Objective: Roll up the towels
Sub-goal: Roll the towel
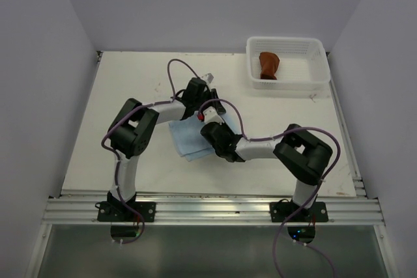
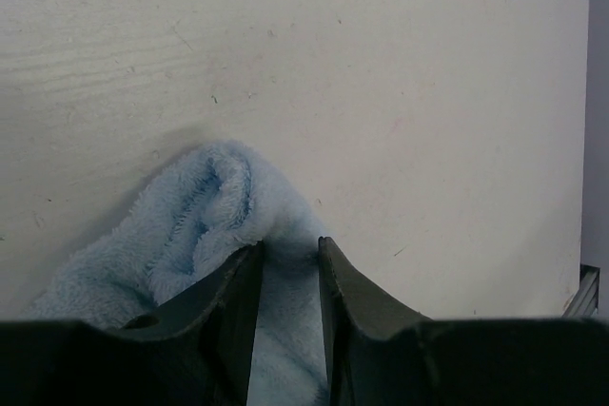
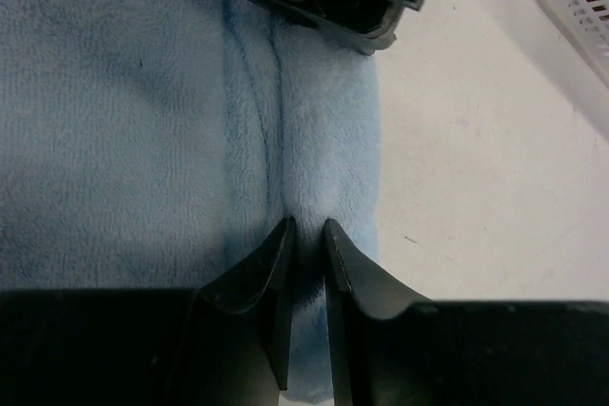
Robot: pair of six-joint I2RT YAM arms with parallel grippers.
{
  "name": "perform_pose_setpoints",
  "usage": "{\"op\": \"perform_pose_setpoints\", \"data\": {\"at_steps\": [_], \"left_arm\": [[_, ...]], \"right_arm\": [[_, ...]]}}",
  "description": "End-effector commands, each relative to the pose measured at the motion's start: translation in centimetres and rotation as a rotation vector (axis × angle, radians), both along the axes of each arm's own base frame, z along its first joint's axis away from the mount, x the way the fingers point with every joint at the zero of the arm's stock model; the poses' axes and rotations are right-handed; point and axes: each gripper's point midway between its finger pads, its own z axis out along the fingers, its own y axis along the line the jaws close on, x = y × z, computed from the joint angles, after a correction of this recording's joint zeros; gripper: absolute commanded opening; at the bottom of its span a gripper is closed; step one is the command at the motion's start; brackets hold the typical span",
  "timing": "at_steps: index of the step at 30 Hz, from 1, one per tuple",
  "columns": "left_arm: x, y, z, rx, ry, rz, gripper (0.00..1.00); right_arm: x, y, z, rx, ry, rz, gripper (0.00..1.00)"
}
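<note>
Nearest the arm bases, the light blue towel lies spread on the white table, and both arms reach over it from either side. The right gripper is down on the towel's right-hand strip, close to the edge where cloth gives way to bare tabletop; its fingers stand only narrowly apart, astride a low ridge of cloth with a crease running away from the tips. Whether they press that ridge or merely flank it I cannot tell. Just beyond, on the towel's far side, the left gripper is clamped on the towel, with a raised fold of blue pile filling the gap between its two fingers, and the cloth bunches into a soft hump just ahead of the tips and to their left. The two grippers sit close together over the same edge of the towel. Well beyond the towel, to its right, the white mesh basket stands at the table's back corner with the rust brown-red towel lying inside it, bunched.
</note>
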Motion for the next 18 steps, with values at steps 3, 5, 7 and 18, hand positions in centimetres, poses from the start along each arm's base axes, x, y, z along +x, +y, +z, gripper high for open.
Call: {"op": "perform_pose_setpoints", "data": {"at_steps": [3,5,7,18], "left_arm": [[-0.7,3.0,-3.4,0.148,0.036,0.047,0.34],[-1.0,3.2,-3.7,0.153,0.042,0.049,0.34],[-1.2,3.3,-4.0,0.156,0.048,0.049,0.34],[-1.1,3.6,-2.7,0.156,0.017,0.063,0.34]], "right_arm": [[-0.3,0.2,3.0,0.183,-0.037,-0.028,0.29],[-0.4,0.3,4.7,0.239,-0.059,-0.026,0.31],[-0.8,-0.1,5.1,0.271,-0.063,-0.032,0.33],[-2.0,-0.6,6.7,0.588,0.061,-0.031,0.40]]}}
